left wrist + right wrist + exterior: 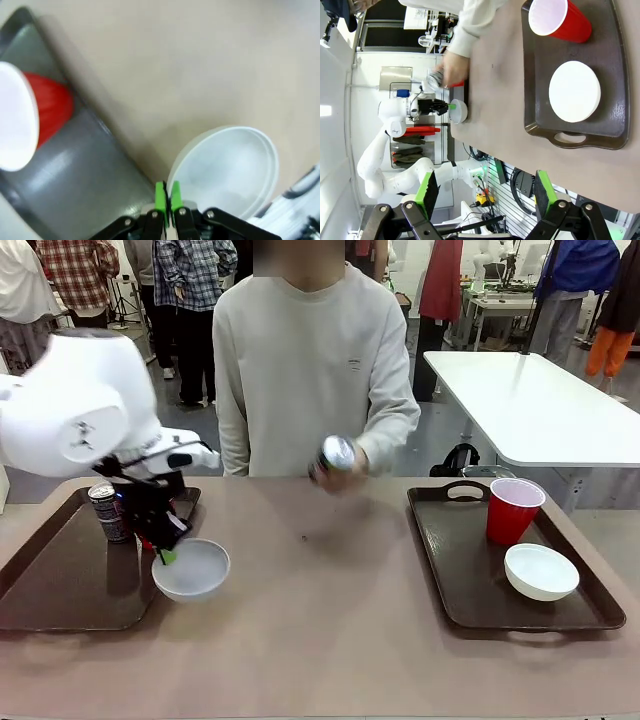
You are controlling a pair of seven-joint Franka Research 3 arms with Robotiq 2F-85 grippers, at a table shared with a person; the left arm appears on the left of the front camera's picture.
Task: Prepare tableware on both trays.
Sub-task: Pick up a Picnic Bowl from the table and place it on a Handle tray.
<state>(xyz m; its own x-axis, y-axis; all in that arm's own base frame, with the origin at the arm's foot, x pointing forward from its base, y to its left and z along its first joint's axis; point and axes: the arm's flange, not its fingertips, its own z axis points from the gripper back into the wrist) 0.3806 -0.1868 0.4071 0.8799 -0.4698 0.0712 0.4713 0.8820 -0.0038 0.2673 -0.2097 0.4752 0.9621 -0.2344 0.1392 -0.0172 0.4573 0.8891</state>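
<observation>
Front view: my left hand was pinched shut on the small round white bowl's rim, the dark brown rectangular plastic tray lying just left.

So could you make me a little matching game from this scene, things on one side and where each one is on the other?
Things:
1. red cup
2. silver can
3. bowl pinched at its rim
4. dark can

Places:
A. in the person's hand, above the table
B. upright on the left tray
C. in the left tool, at the left tray's near right corner
D. on the right tray, behind a white bowl

Pairs: 1-D, 2-A, 3-C, 4-B
</observation>
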